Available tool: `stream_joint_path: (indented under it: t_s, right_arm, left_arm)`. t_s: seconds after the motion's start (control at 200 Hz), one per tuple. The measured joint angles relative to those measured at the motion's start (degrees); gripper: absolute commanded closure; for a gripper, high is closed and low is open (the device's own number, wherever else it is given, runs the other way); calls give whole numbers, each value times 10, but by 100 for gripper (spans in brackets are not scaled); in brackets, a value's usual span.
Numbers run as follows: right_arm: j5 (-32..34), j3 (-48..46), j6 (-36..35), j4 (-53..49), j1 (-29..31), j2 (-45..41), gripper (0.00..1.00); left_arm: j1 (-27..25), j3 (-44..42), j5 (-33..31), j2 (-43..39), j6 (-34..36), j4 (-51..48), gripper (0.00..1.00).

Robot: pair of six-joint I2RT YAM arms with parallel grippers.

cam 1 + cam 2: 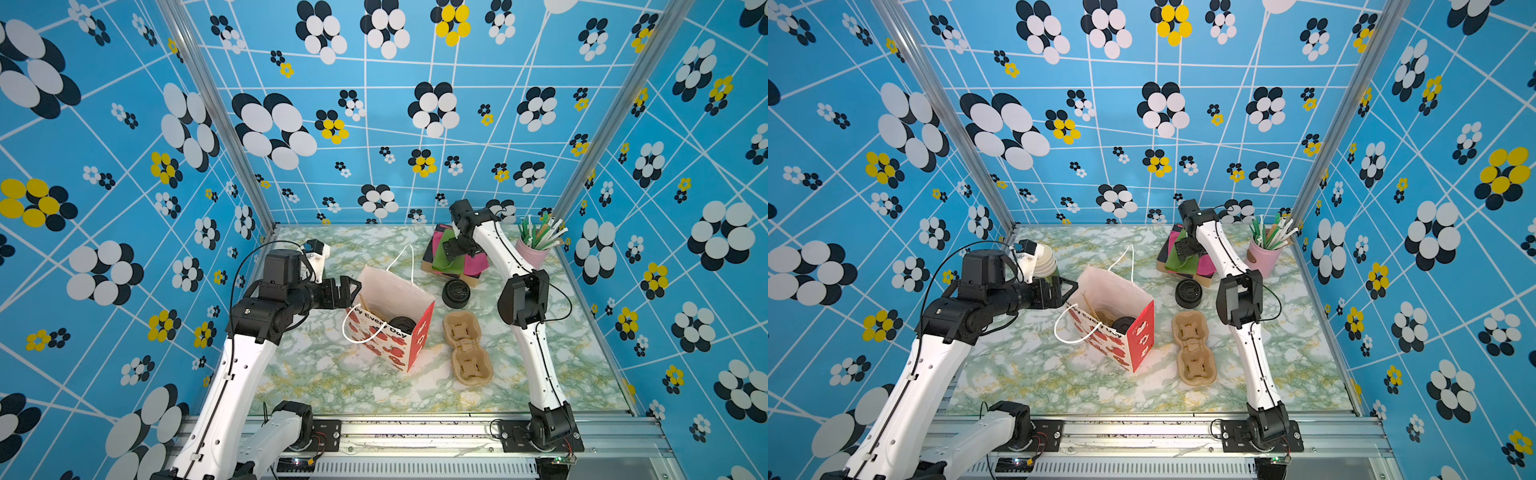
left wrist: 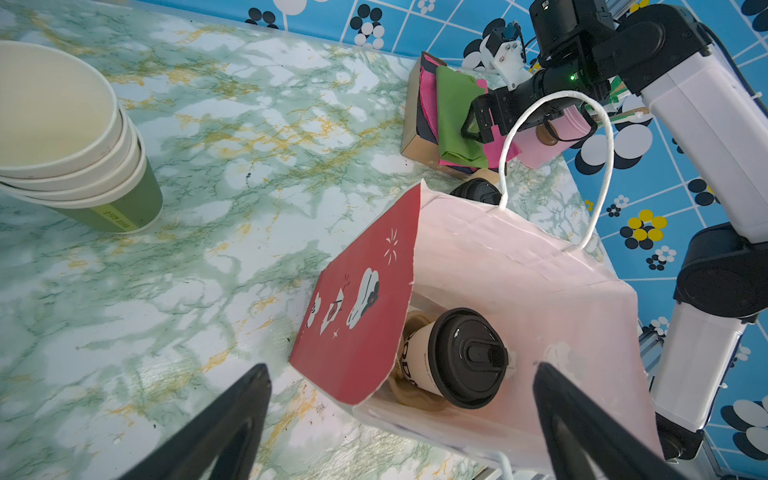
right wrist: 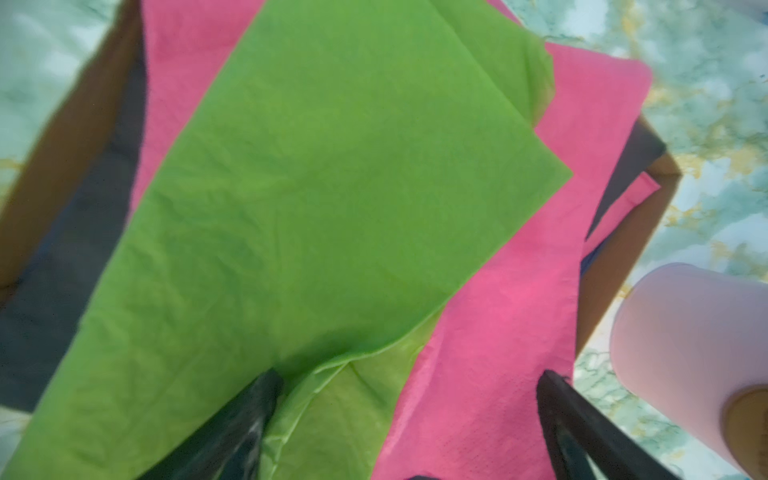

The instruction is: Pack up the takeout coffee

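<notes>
The coffee (image 2: 453,357) sat upright inside the bag (image 2: 519,282), on what looked like a brown pulp carrier. It was probably light, its paper wall thin and easily crushed, its black lid smooth and liable to pop. The wall just below the lid seemed the best place to hold it. The left gripper (image 2: 400,370) hung spread wide at the bag's mouth, holding nothing. The right gripper (image 3: 409,374) was likewise wide apart over the box (image 3: 623,257) of napkins (image 3: 332,187), one finger at the green sheet's folded edge. A pink cup (image 1: 534,249) held straws.
</notes>
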Motion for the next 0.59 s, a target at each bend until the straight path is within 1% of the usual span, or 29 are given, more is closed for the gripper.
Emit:
stream_joint_path:
  t_s: [0.195,0.305,0.37,0.465,0.595]
  right_arm:
    - [-46,0,18,1,-3,-1,1]
    - [-49,0,26,3,-8,-5,1]
    - [-42,0,26,5,-10,-10,1]
    - [-12,0,25,5,-12,-20,4]
    - [32,4,14,5,-11,-27,15]
  left_arm:
    - [0,0,0,0,0,0,0]
    - [0,0,0,0,0,0,0]
    - [0,0,0,0,0,0,0]
    - [0,0,0,0,0,0,0]
    - [0,0,0,0,0,1,0]
